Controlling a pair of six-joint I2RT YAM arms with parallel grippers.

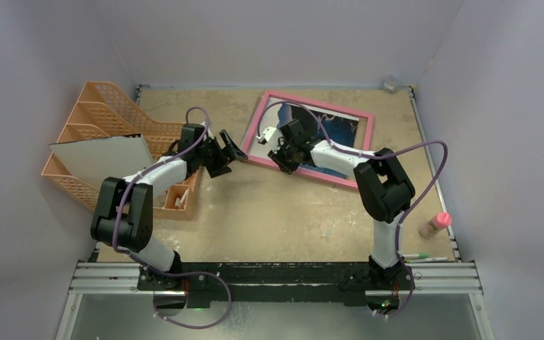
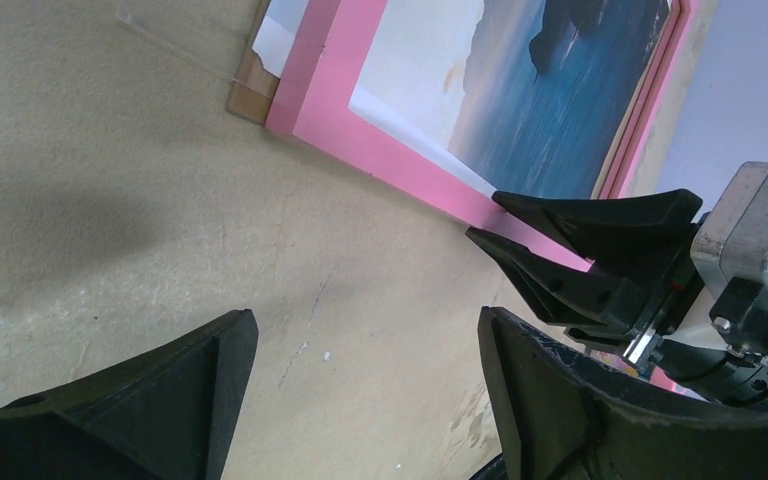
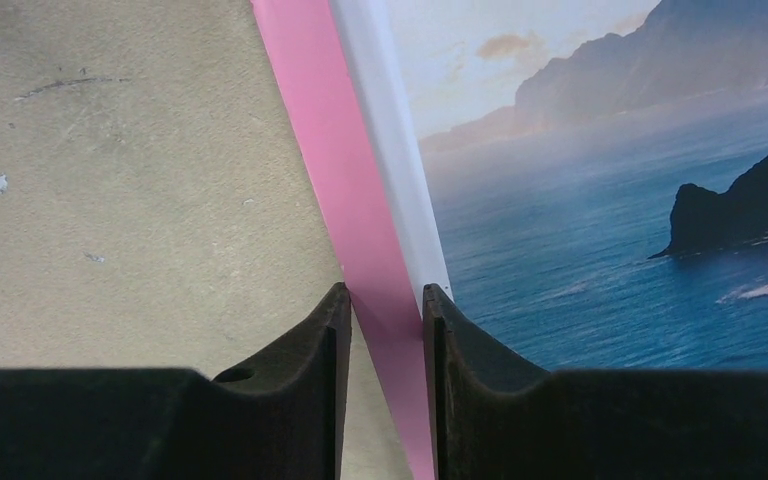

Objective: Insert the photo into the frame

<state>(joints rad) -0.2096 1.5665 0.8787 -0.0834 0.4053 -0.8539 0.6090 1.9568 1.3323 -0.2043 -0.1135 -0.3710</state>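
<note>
The pink-bordered rectangular picture frame (image 1: 319, 101) lies flat at the far middle-right of the sandy bench (image 1: 269, 212), long axis roughly left to right, the sea-and-headland paper photo (image 3: 610, 250) showing inside it. The right arm's fingers (image 3: 290, 400) pinch the near long border rail about a third of the way along from its left end; the left arm's fingers (image 2: 160, 400) hover spread wide just beside that end.

L arm (image 1: 159, 172) & R arm (image 1: 333, 157) — white links, black joints, purple cables (image 1: 197, 108); fingers (image 3: 290, 400) matte black, tapered.
</note>
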